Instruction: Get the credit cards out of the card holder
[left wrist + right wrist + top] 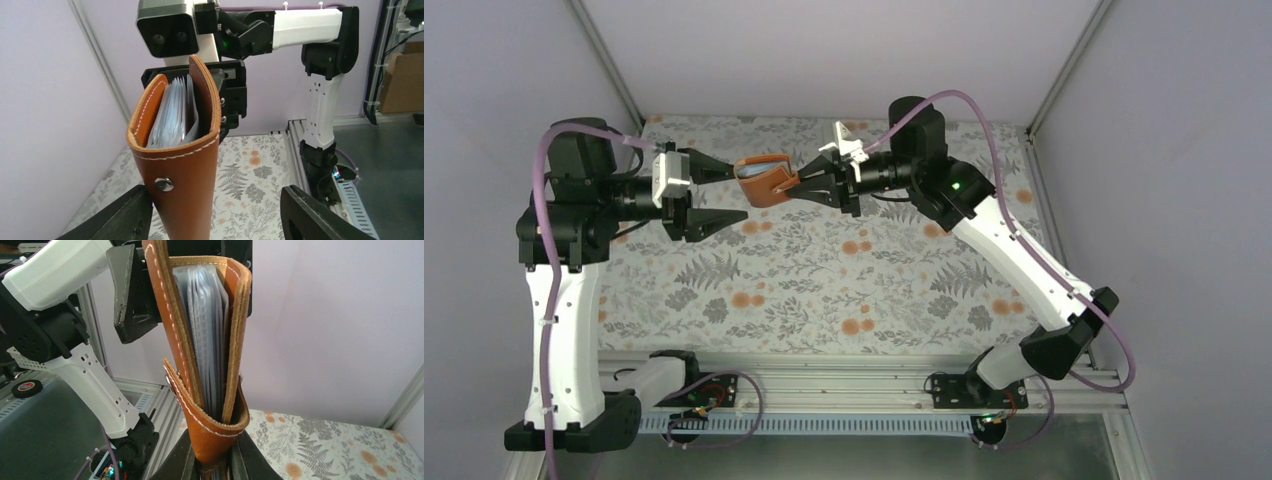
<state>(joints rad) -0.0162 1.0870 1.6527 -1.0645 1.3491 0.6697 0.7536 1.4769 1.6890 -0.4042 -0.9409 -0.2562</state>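
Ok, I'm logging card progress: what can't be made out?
No credit cards visible: both wrist views show only sleeves inside the card holder, which could hide them.
Top view: holder interior too small.
Left wrist view: bottom edge cuts off the holder's lower end, so left gripper contact is unclear.
Right wrist view: leather hides the right gripper pads.

Pale lilac walls, alu corner posts, floral-print tbl cloth, cardboard box at rt.

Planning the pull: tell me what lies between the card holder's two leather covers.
In the card holder, only a stack of grey-blue plastic sleeves lies between its covers. Both wrist views show this, and no card can be made out among them.
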